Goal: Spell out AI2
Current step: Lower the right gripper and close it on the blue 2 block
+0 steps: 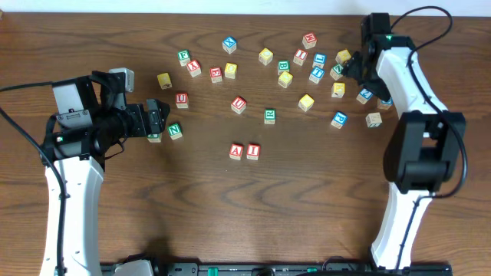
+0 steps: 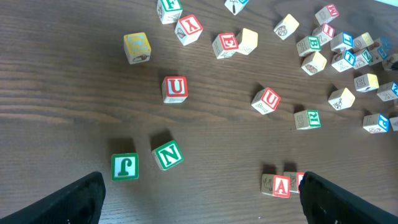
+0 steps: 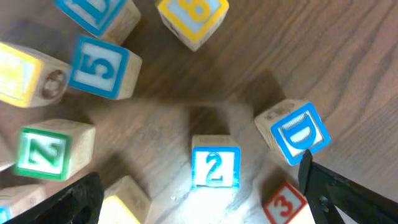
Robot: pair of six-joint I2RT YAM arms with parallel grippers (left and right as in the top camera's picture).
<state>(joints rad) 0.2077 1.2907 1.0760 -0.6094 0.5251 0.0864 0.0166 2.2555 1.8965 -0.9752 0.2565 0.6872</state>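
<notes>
The right hand (image 3: 202, 196) hangs with fingers wide apart over the 2 (image 3: 214, 168), gripping nothing. That cube sits on the worktop (image 1: 307, 215) among the scatter toward the far right corner, with a D (image 3: 298, 134) beside it. The arm reaches to the far edge, wrist bent down. The left hand (image 1: 153, 119), also spread and empty, hovers near the left edge. A (image 1: 235, 151) and I (image 1: 253, 151) stand side by side mid-worktop; by my reckoning only the 2 is left to place.

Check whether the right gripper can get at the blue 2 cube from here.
Probably yes: the right gripper is open with the 2 cube between its fingers. The D cube and 3 cube sit close to one finger.
</notes>
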